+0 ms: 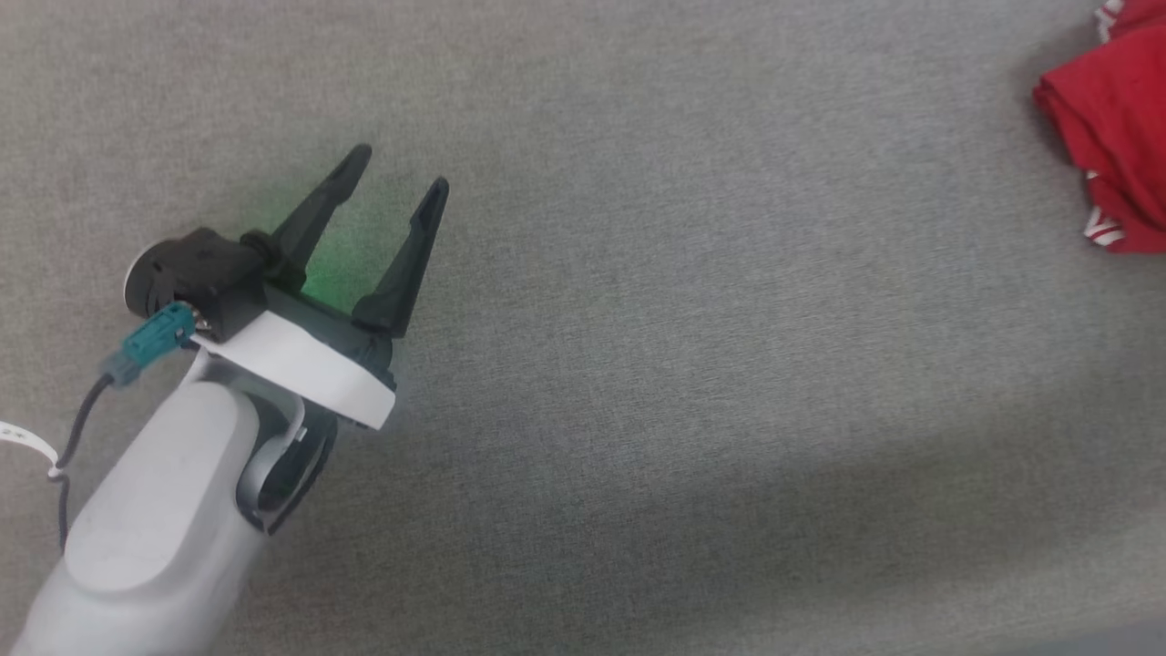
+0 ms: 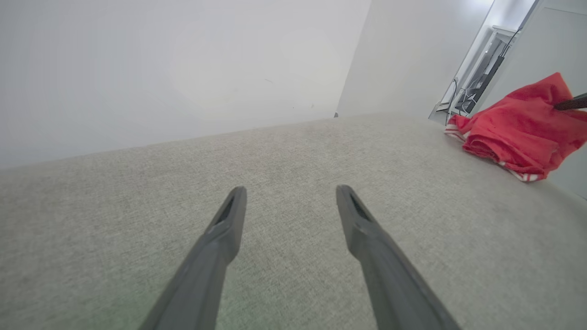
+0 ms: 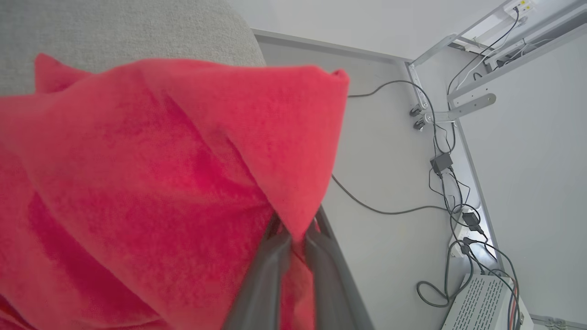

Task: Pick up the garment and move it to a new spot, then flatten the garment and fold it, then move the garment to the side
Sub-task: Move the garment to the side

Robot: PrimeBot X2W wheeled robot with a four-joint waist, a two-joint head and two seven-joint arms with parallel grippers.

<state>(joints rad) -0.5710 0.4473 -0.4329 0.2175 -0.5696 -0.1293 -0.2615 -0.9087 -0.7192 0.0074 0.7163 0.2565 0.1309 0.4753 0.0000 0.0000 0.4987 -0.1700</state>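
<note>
The garment (image 1: 1116, 137) is a red bunched-up shirt with red-and-white striped trim, lying at the far right edge of the grey table (image 1: 692, 364). In the left wrist view the garment (image 2: 518, 128) sits in a heap at the right, one corner pulled up by a dark fingertip. My right gripper (image 3: 298, 233) is shut on a fold of the garment (image 3: 160, 183), which drapes over its fingers. My left gripper (image 1: 401, 169) hovers open over bare table at the left, far from the shirt; in its own view the left gripper (image 2: 289, 192) has nothing between the fingers.
Past the table's edge, the floor holds cables (image 3: 440, 174), a metal frame leg (image 3: 458, 105) and a white perforated box (image 3: 481, 302). White walls (image 2: 183, 68) stand behind the table.
</note>
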